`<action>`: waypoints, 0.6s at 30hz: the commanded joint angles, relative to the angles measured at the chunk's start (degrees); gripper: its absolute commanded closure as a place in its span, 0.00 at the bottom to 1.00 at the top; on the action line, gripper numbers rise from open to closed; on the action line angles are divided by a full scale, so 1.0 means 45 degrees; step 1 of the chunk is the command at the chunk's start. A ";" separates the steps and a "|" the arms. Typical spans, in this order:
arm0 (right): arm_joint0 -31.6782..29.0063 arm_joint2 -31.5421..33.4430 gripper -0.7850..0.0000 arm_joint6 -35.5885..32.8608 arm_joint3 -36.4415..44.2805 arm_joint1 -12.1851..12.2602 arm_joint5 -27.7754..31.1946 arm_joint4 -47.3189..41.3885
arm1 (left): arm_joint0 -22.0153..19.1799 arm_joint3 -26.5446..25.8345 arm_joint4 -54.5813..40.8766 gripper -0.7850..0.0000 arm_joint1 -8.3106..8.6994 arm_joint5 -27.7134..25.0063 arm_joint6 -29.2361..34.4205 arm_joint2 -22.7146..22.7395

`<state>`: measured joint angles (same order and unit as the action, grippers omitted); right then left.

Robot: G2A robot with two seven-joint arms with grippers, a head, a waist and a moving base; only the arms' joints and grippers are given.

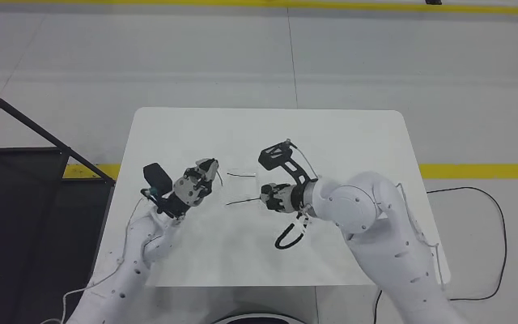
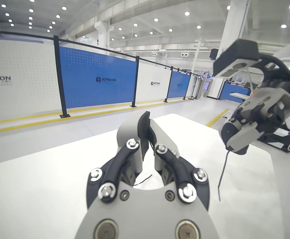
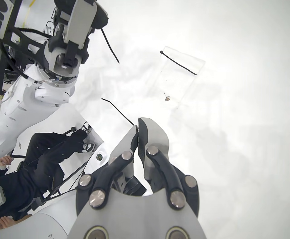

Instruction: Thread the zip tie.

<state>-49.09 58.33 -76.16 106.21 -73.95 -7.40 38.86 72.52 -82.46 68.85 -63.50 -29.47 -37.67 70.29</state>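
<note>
The right pincer (image 3: pixel 137 127) is pressed shut on one end of a thin black plastic zip tie (image 3: pixel 117 111). The tie's free length sticks out past the tips toward the left pincer (image 2: pixel 147 133). That pincer is also closed, gripping a second black zip tie (image 3: pixel 110 46). Just beyond both pincers, a third black zip tie (image 3: pixel 179 64) lies on a clear plastic sheet (image 3: pixel 181 90) on the white desk (image 1: pixel 348 138).

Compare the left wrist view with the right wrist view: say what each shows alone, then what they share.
Left wrist alone: the blue-panelled fence and ceiling lights. Right wrist alone: a loose zip tie on a clear sheet. Shared: the white table, the left gripper, and the right gripper shut on a zip tie.
</note>
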 commanded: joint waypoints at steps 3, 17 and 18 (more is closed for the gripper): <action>-0.0081 -0.0040 1.00 0.0174 0.0012 0.0001 0.0086 0.0010 | 0.0027 0.0178 0.1000 1.00 -0.0049 0.0093 -0.1169 -0.0264; -0.0165 0.0871 1.00 0.1234 0.0347 -0.0074 -0.1311 -0.3310 | -0.0256 0.0707 0.1493 1.00 -0.0138 0.0093 -0.2135 -0.0480; -0.0125 0.0995 1.00 0.1281 0.0292 -0.0079 -0.1509 -0.3631 | -0.0256 0.0707 0.1493 1.00 -0.0138 0.0093 -0.2135 -0.0480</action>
<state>-49.79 62.34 -70.54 107.74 -74.28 -13.39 23.97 71.36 -79.28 75.56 -64.12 -29.05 -47.27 68.12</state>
